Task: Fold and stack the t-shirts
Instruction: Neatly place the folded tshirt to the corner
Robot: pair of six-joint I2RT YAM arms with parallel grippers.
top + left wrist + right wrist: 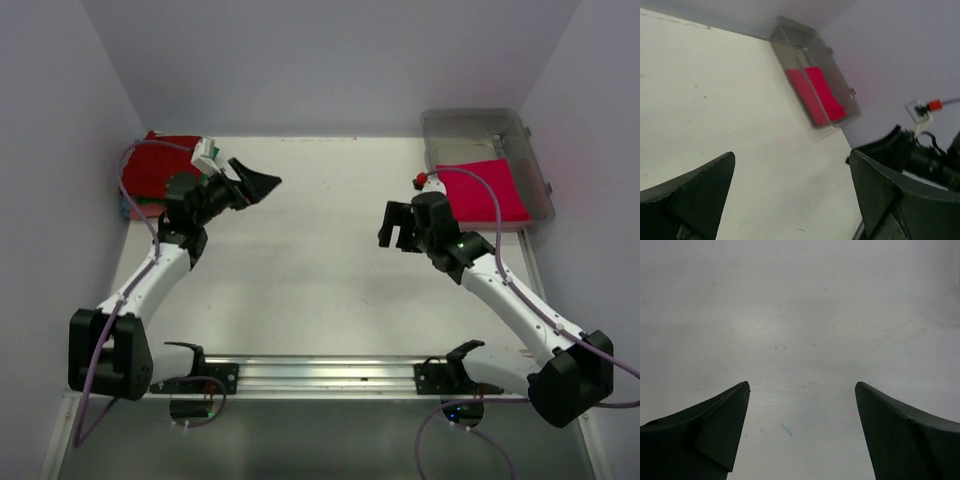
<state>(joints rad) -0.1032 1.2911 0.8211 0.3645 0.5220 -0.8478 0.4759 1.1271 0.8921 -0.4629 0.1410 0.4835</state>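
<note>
T-shirt (490, 190), plain pinkish-red, inside clear tub (472, 125)

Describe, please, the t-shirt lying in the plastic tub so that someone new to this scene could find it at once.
Look at the white table and go to its far right corner, where a clear plastic tub stands by the wall. Inside it lies the bright pinkish-red t-shirt. It is the only shirt in a container; the dark red t-shirt sits in the far left corner, outside any tub.
</note>
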